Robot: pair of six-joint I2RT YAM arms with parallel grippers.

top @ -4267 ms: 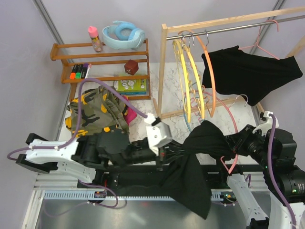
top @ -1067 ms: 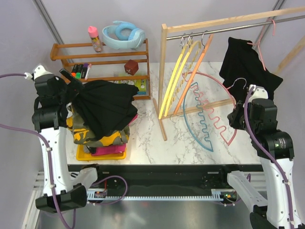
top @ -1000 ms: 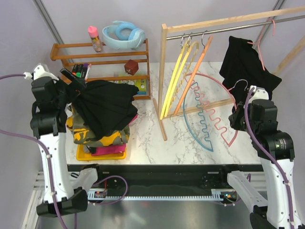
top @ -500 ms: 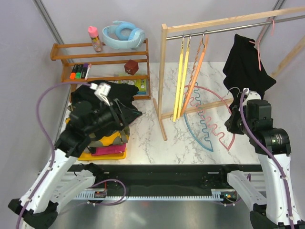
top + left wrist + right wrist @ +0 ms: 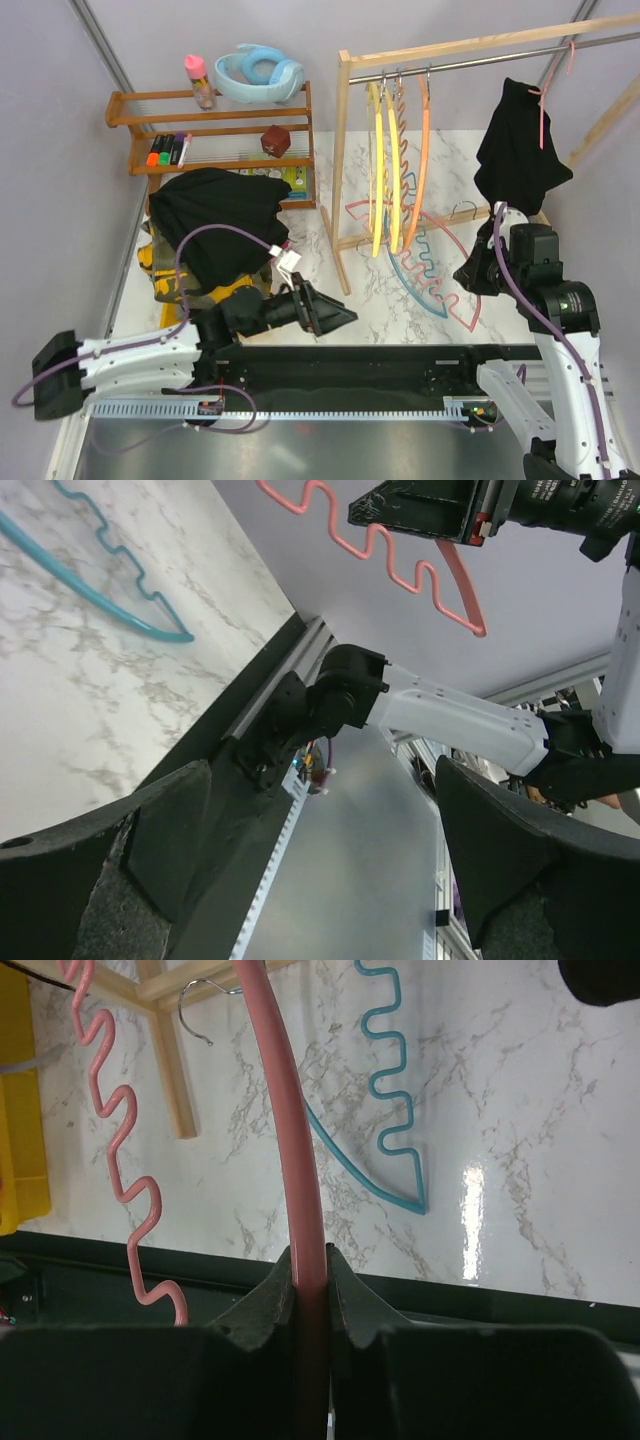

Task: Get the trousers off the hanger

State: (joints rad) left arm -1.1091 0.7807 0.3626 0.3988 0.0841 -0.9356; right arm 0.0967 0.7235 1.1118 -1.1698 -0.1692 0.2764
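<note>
A pair of black trousers (image 5: 215,215) lies on top of the pile of trousers at the left, with camouflage cloth (image 5: 228,290) showing under it. A second black garment (image 5: 520,140) hangs from a thin pink hanger on the rail (image 5: 470,62). My left gripper (image 5: 345,318) (image 5: 320,860) is well above the table's near edge, open and empty, pointing right. My right gripper (image 5: 468,278) (image 5: 310,1270) is shut on the bare pink hanger (image 5: 285,1110) (image 5: 458,308) (image 5: 400,565), held over the marble top with no cloth on it.
Yellow (image 5: 378,160) and orange (image 5: 422,140) hangers hang on the rail. A blue wavy hanger (image 5: 410,275) (image 5: 390,1110) lies on the marble. The wooden rack post (image 5: 340,170) stands mid-table. A wooden shelf (image 5: 215,125) with small items stands at the back left.
My left arm swung from the pile down to the table's near edge, leaving the black trousers on the pile. The right gripper lowered the pink hanger slightly. The rail hangers are swinging.
</note>
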